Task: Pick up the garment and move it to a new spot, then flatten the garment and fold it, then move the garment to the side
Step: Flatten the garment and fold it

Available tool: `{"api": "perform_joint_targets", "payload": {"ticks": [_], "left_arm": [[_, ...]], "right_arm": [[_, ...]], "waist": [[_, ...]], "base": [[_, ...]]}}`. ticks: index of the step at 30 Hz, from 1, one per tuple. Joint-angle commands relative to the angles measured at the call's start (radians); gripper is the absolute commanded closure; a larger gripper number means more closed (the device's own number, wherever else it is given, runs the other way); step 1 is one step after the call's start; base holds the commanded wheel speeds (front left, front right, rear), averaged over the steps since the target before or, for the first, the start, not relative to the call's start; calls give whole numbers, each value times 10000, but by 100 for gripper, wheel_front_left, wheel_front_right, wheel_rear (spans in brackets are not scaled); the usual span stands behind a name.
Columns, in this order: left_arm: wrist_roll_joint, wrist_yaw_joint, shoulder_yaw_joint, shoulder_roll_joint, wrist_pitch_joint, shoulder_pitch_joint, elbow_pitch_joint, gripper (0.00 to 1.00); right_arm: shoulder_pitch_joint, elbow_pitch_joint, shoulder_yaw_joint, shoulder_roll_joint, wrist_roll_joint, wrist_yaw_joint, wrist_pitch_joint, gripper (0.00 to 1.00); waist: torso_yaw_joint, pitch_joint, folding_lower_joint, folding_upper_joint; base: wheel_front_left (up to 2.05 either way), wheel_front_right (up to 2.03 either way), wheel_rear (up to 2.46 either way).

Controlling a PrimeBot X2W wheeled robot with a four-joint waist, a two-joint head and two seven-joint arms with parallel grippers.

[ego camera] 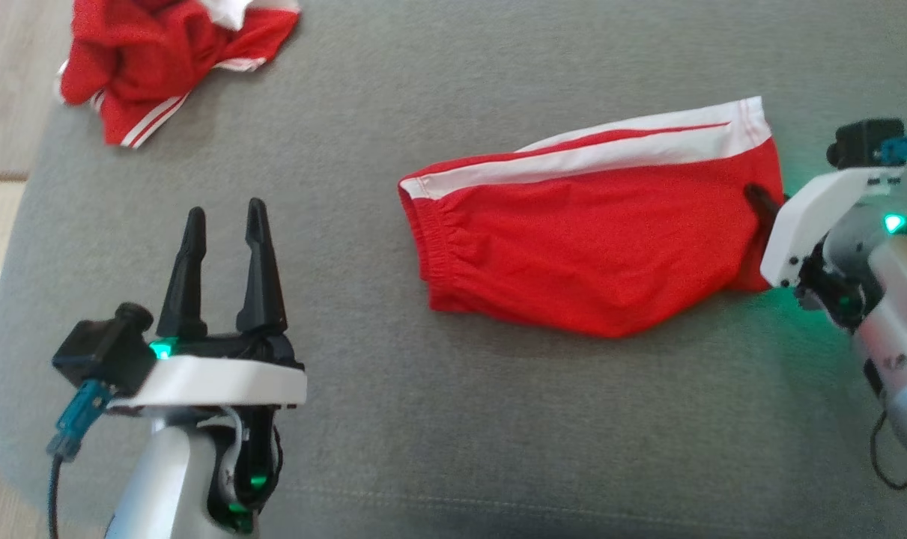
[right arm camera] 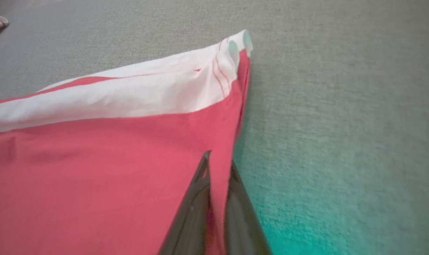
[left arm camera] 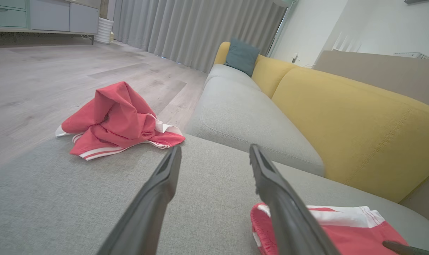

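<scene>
Shorts (ego camera: 588, 247): lay flat on the grey seat (ego camera: 423, 419), toward 2 o'clock of the head view. The white stripe ran along the 12 o'clock edge, with the elastic waistband at 9 o'clock and the leg hem at 3 o'clock.
Right gripper (right arm camera: 218, 166): sat at 3 o'clock. Its fingers were pressed together on the hem, with a fold of red cloth pinched between them.
Left gripper (ego camera: 226, 209): sat at 7 o'clock with its fingers spread and nothing between them. It pointed toward 12 o'clock, well apart from the waistband.
Heap (ego camera: 161, 67): a second red garment lay crumpled at 11 o'clock by the seat's edge, well apart from the shorts.
Stage: the shorts looked already flattened and doubled lengthwise, so you were probably at a further fold or the move aside.
Handling: the cloth looked thin, light and limp. It would likely drape and drag across the rough seat fabric rather than hold its shape.
Where to grip: the hem pinch you had looked sound. You would have wanted the left gripper on the waistband at 9 o'clock, taking every layer at the edge.
Risk: pulling from the hem alone would likely have skewed the fold or peeled off only the top layer.
</scene>
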Motion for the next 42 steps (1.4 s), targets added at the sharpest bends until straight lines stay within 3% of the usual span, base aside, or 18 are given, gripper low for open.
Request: {"api": "perform_joint_targets", "payload": {"ticks": [1,14,22,28,36,42], "left_arm": [[111,-73,424,36,-120,-14,-266,0],[155,-67,511,139,-116,328,-264,0],[207,-43,437,212,-60,220,-168,0],[175,-65,346,213,-62,304,80,0],[94,-42,178,131,-75,700,274,0],[71,-23,143,146,-74,795,215,0]], "right_arm": [[276,-339,150,-155,175,-9,-304,100],[1338,-1778,352,-763,577,-9,-1290,100],[1624,-2109,67,-606,602,-9,-1474,100],[1939,-3007,129,-261,868,-9,-1475,100],[2448,-4812,423,296,1306,-9,-1284,100],[2464,-5201,419,964,1315,-9,-1181,100]], "waist": [[-335,-241,0,0],[-2240,-605,0,0],[-2574,-647,0,0],[-2200,-1084,0,0],[-1192,-1626,0,0],[-409,-1608,0,0]], "base": [[0,0,0],[0,0,0],[0,0,0],[0,0,0],[0,0,0],[0,0,0]]}}
